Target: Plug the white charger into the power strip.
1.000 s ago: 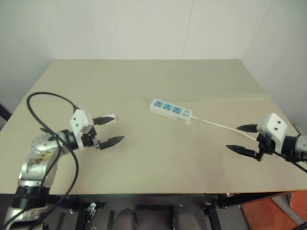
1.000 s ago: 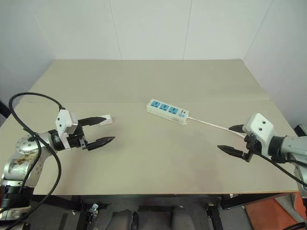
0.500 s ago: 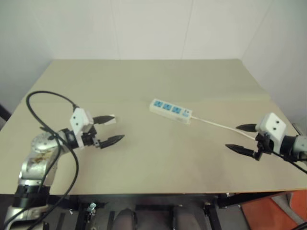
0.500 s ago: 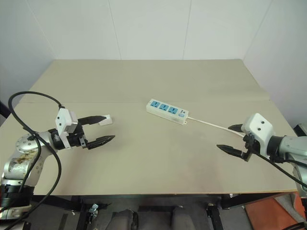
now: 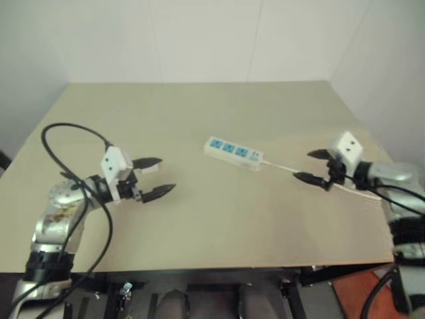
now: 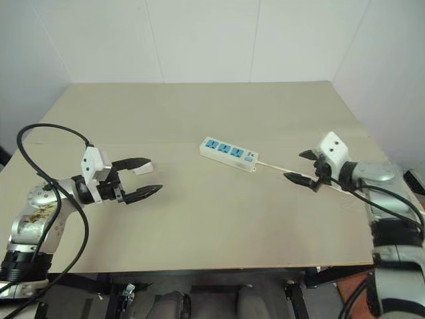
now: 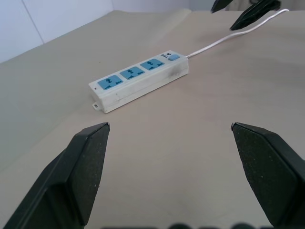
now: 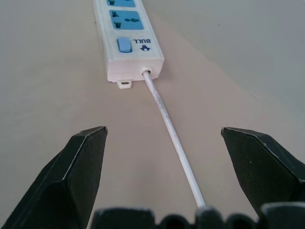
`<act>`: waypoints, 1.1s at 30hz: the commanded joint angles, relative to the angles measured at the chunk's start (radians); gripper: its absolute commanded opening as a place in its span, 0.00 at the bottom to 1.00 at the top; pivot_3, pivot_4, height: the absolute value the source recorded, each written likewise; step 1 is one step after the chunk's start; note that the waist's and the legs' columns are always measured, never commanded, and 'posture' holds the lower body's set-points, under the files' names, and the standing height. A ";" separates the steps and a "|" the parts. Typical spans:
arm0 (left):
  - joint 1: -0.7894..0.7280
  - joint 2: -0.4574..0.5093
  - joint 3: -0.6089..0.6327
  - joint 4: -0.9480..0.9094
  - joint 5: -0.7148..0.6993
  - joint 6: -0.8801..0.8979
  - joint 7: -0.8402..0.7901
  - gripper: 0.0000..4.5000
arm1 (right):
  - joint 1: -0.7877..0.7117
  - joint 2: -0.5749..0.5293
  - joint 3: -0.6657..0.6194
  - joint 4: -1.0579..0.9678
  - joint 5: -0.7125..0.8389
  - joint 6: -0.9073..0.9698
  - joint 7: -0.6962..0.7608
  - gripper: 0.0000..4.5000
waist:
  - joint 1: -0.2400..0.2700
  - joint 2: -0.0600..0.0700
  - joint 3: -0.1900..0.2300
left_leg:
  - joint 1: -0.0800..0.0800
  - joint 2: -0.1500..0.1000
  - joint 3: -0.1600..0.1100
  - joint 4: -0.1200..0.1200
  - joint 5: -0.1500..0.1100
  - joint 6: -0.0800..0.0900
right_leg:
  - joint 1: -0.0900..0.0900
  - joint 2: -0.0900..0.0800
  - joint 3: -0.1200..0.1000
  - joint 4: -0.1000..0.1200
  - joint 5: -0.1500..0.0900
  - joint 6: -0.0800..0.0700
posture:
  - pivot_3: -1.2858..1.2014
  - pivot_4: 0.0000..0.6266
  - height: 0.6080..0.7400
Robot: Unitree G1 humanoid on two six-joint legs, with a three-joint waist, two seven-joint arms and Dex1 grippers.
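Power strip (image 6: 228, 153) lies mid-table, well clear of every edge, its cord (image 6: 272, 166) trailing toward the right edge. The white charger (image 6: 142, 169), partly hidden, appears to lie just beside the far finger of the left gripper (image 6: 154, 175), nearer the left edge. Both claws are spread wide and empty. The right gripper (image 6: 293, 165) straddles the cord: dropping lower could snag it and drag the strip askew. A careless left sweep could knock the charger away. Bare table (image 6: 199, 106) all round leaves ample room.
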 commanded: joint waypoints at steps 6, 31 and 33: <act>0.004 0.001 0.008 -0.044 -0.011 -0.004 0.007 0.99 | -0.286 0.108 0.076 0.504 -0.170 -0.208 -0.089 1.00 | -0.005 0.000 0.000 | -0.003 0.000 0.000 0.000 0.000 0.000 | 0.000 -0.001 0.000 -0.005 0.002 0.002 | 0.52 0.24 1.00; 0.087 0.012 0.036 -0.126 -0.019 0.032 0.048 1.00 | -0.382 0.208 0.006 0.639 -0.212 -0.015 -0.107 0.17 | -0.012 0.000 0.000 | -0.002 0.000 0.001 0.000 0.000 0.000 | 0.000 -0.001 0.000 -0.004 0.003 0.002 | 0.52 0.24 1.00; 0.091 0.011 0.037 -0.128 -0.019 0.032 0.051 1.00 | -0.377 0.207 0.009 0.633 -0.215 -0.029 -0.086 0.03 | -0.012 0.000 0.000 | -0.001 0.000 0.001 0.000 0.000 0.000 | 0.000 -0.001 0.000 -0.003 0.003 0.002 | 0.52 0.24 1.00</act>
